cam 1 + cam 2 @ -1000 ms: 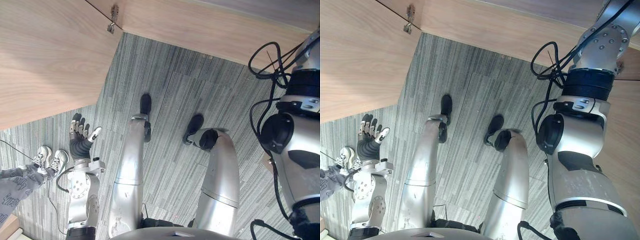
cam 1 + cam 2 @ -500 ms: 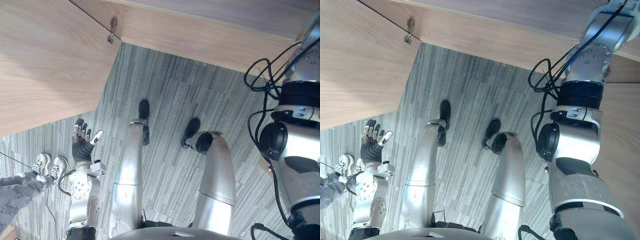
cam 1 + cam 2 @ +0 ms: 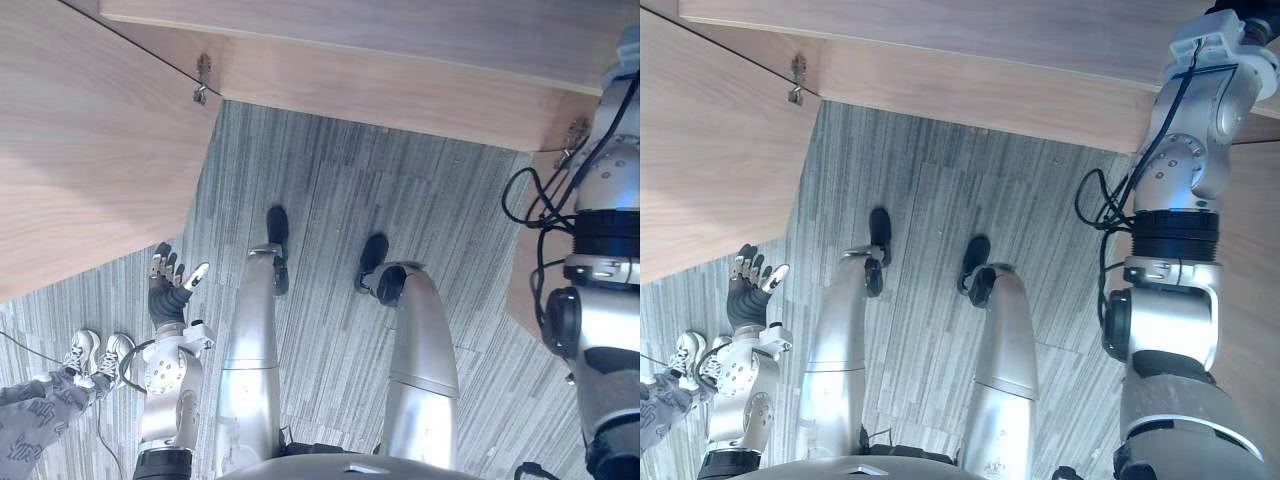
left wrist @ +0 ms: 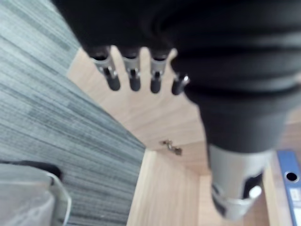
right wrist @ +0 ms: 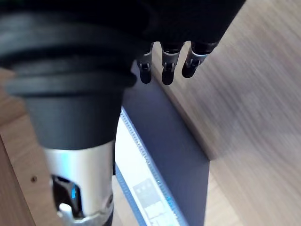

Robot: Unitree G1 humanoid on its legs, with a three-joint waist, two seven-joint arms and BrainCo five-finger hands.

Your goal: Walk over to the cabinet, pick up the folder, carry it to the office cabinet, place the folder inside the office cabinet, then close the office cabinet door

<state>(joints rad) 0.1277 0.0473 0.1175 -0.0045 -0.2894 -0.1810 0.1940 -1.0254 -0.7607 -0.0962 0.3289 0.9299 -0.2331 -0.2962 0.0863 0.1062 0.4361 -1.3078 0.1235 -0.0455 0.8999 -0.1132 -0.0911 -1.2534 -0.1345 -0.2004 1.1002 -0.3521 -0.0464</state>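
Right hand [image 5: 188, 19] near folder [image 5: 174, 150] edge

The cabinet door [image 3: 90, 150] at the upper left is pale wood with a fine grain. The floor [image 3: 330, 200] is grey carpet in thin light and dark stripes. The folder [image 5: 169, 141] is dark slate blue with a white label. The left hand [image 3: 170, 290] has silver fingers, dark tips and a black ribbed cover. At the lower left, a person's trousers [image 3: 25, 430] are grey with dark print, and the shoes [image 3: 95, 352] are white.

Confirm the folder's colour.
Blue. The folder shows it best in the left wrist view, where its spine has a round hole.
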